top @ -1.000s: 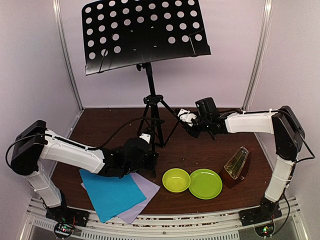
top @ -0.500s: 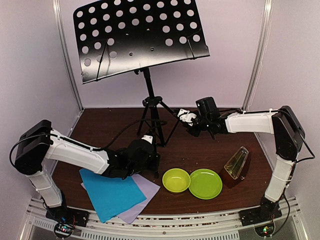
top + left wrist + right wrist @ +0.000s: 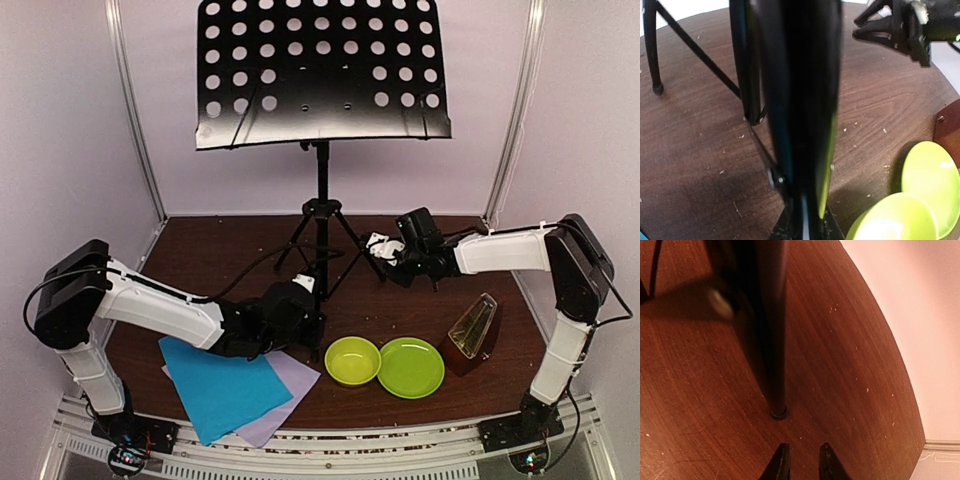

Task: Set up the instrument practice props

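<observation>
The black perforated music stand (image 3: 322,75) stands upright at the back middle on its tripod legs. My left gripper (image 3: 308,316) is shut on the near tripod leg (image 3: 800,125), which fills the left wrist view between its fingers. My right gripper (image 3: 379,249) is slightly open and empty; its fingertips (image 3: 782,462) sit just short of the right leg's foot (image 3: 778,412), not touching it. The cyan sheet (image 3: 225,385) lies on the lilac sheet (image 3: 292,385) at the front left. The brown pyramid metronome (image 3: 472,328) stands at the right.
A lime-green bowl (image 3: 352,360) and a lime-green plate (image 3: 411,367) sit side by side at the front middle, just right of my left gripper; both show in the left wrist view, bowl (image 3: 890,220) and plate (image 3: 932,170). White walls enclose the table.
The stand has swung from tilted left to upright and shifted right, its desk now level. My left gripper moved right with the leg. My right gripper shifted slightly right.
</observation>
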`<act>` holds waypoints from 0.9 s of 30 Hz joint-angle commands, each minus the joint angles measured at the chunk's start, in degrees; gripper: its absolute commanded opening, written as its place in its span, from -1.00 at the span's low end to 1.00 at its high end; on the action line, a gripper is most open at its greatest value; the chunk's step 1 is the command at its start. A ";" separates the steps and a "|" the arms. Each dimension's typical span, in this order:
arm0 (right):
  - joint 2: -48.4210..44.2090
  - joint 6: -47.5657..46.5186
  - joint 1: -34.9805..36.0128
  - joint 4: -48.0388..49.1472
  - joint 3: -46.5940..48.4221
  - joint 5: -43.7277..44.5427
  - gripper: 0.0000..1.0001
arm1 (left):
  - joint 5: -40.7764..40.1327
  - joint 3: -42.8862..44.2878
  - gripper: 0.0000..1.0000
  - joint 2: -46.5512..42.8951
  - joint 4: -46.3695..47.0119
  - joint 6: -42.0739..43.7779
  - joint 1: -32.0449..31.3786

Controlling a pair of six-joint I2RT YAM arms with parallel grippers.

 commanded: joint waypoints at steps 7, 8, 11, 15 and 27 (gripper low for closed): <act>-2.30 3.48 0.25 -4.77 -1.94 4.18 -0.33 | 6.68 -0.51 -1.00 1.27 -3.90 3.70 -2.29; -2.64 3.81 0.40 -4.84 -1.95 3.97 -0.31 | 6.75 -0.70 -1.00 1.19 -3.88 3.89 -2.29; -4.57 4.80 0.75 -4.62 -2.38 3.01 -0.20 | 6.71 -1.15 -1.00 0.54 -4.10 4.86 -2.29; -7.54 5.93 1.07 -3.96 -2.80 1.59 -0.03 | 6.73 -1.75 -0.96 -0.42 -4.30 7.44 -2.29; -5.76 3.47 1.42 -4.45 -2.25 -8.05 0.17 | 8.11 -2.17 -1.00 -0.95 -6.03 12.21 -0.61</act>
